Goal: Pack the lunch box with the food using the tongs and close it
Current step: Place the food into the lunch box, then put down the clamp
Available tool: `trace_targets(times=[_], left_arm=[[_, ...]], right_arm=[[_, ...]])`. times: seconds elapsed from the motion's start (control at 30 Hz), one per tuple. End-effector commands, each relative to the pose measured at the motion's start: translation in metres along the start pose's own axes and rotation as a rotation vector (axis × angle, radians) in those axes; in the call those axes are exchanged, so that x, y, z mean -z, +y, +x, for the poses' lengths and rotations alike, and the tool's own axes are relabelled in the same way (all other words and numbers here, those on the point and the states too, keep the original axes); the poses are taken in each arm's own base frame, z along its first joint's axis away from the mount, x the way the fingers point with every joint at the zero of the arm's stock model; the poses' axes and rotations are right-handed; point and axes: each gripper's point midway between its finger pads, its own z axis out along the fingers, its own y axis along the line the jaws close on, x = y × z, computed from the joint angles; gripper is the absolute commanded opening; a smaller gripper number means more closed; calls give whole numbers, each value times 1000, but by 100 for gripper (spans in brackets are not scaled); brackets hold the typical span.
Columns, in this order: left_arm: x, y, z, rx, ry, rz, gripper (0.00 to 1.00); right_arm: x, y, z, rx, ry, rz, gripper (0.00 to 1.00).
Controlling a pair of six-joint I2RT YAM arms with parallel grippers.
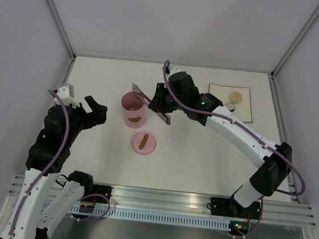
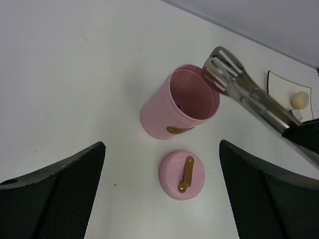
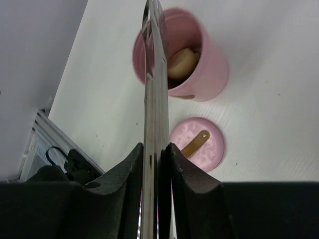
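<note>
The pink lunch box (image 1: 133, 110) (image 2: 182, 102) (image 3: 199, 64) stands upright and open at mid-table. Inside it lies a beige ball of food (image 3: 180, 62). Its pink lid (image 1: 144, 143) (image 2: 182, 175) (image 3: 199, 144) with a brown bar handle lies flat just in front. My right gripper (image 1: 162, 105) (image 3: 155, 145) is shut on the silver tongs (image 1: 144, 98) (image 2: 244, 92) (image 3: 155, 74), whose tips hang over the tub's rim. My left gripper (image 1: 80, 101) (image 2: 162, 143) stands wide open left of the tub, holding nothing. Another beige ball (image 1: 236, 97) (image 2: 300, 99) rests on the white plate (image 1: 219, 94) (image 2: 279, 87).
The plate sits at the back right, next to the right arm's forearm. White walls with metal posts close the table on three sides. A metal rail (image 1: 163, 197) runs along the near edge by the arm bases.
</note>
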Motion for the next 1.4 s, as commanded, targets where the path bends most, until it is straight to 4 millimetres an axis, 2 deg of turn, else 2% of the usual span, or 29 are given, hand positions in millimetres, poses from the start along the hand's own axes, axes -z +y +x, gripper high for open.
trace_targets(times=[0.0, 0.03, 0.1, 0.13, 0.2, 0.23, 0.27, 0.3, 0.33, 0.37, 0.4, 0.43, 0.47, 0.5, 0.53, 0.6, 0.63, 0.7, 0.77, 0.8, 0.83, 0.87, 0.97, 1.23, 1.37], left_arm=[[1, -5, -7, 1, -29, 28, 100], [1, -6, -8, 0, -29, 31, 100], [0, -6, -7, -2, -28, 34, 100], [0, -7, -8, 0, -29, 35, 100], [0, -8, -8, 4, -31, 41, 100], [0, -9, -8, 3, -28, 43, 100], [0, -8, -8, 4, -29, 44, 100], [0, -9, -7, 3, -27, 46, 100], [0, -9, -7, 3, -28, 46, 100], [-1, -9, -7, 3, -27, 46, 100], [-2, -9, -6, 3, -25, 50, 100], [-2, -10, -6, 3, -23, 52, 100], [-3, -11, -5, 3, -21, 57, 100], [-4, -10, -4, 4, -19, 57, 100], [-5, -11, -3, 4, -17, 63, 100], [-7, -13, -2, 4, -17, 73, 100], [-7, -13, -2, 3, -16, 75, 100], [-9, -16, -1, -2, -11, 85, 100], [-11, -16, 0, -4, -6, 88, 100], [-11, -17, 0, -7, -8, 92, 100], [-11, -16, 1, -9, -6, 92, 100], [-11, -16, 1, -12, -6, 92, 100], [-11, -16, 5, -12, 1, 97, 100], [-15, -15, 13, -16, 23, 101, 100], [-17, -15, 14, -17, 26, 100, 100]], right_arm=[[40, -8, -72, -79, -195, -41, 32], [47, -24, -86, -100, -230, -14, 32], [64, -43, -102, -106, -279, 25, 31], [72, -69, -112, -129, -309, 80, 31], [87, -99, -116, -147, -337, 160, 30], [96, -126, -121, -166, -363, 221, 30], [112, -134, -123, -171, -394, 244, 30], [114, -159, -113, -187, -396, 320, 30], [133, -179, -115, -199, -438, 377, 30], [140, -193, -109, -209, -444, 416, 30], [138, -214, -90, -230, -417, 468, 30], [151, -239, -84, -269, -435, 531, 30], [164, -247, -78, -286, -457, 549, 30], [162, -265, -56, -313, -431, 587, 30], [177, -280, -52, -342, -472, 618, 31], [177, -304, -22, -386, -440, 670, 31], [182, -314, -15, -407, -445, 692, 31], [179, -324, 3, -431, -438, 707, 31], [175, -328, 13, -434, -436, 708, 30], [170, -332, 23, -436, -434, 710, 30], [167, -333, 23, -431, -451, 697, 30], [159, -337, 39, -446, -424, 693, 30], [144, -339, 55, -460, -409, 645, 29], [140, -359, 80, -485, -407, 724, 29], [138, -366, 88, -479, -397, 751, 33]])
